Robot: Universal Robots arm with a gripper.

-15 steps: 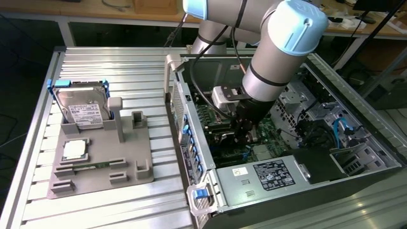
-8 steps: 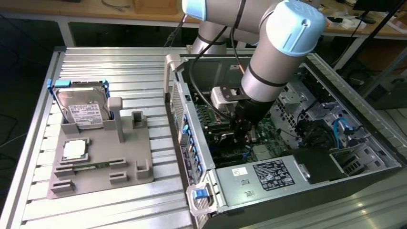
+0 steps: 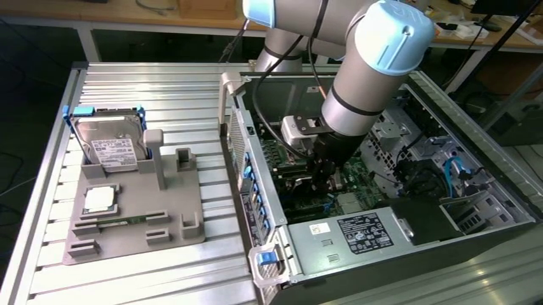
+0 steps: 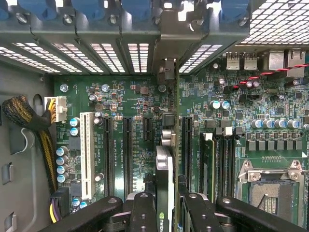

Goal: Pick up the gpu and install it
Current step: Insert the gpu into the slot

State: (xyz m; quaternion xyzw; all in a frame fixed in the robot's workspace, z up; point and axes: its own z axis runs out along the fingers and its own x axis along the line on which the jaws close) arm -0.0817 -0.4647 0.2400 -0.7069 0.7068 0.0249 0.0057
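Wrist view shows me the gripper (image 4: 164,212) clamped on the gpu (image 4: 164,179), its black fingers (image 4: 144,212) pressing both sides of the card. I see the gpu standing on edge above the green motherboard (image 4: 130,104), between the black expansion slots (image 4: 127,150). On the exterior view, the arm (image 3: 373,70) reaches down into the open computer case (image 3: 398,254); a hard drive (image 3: 110,146) stays on the worktop (image 3: 170,267).
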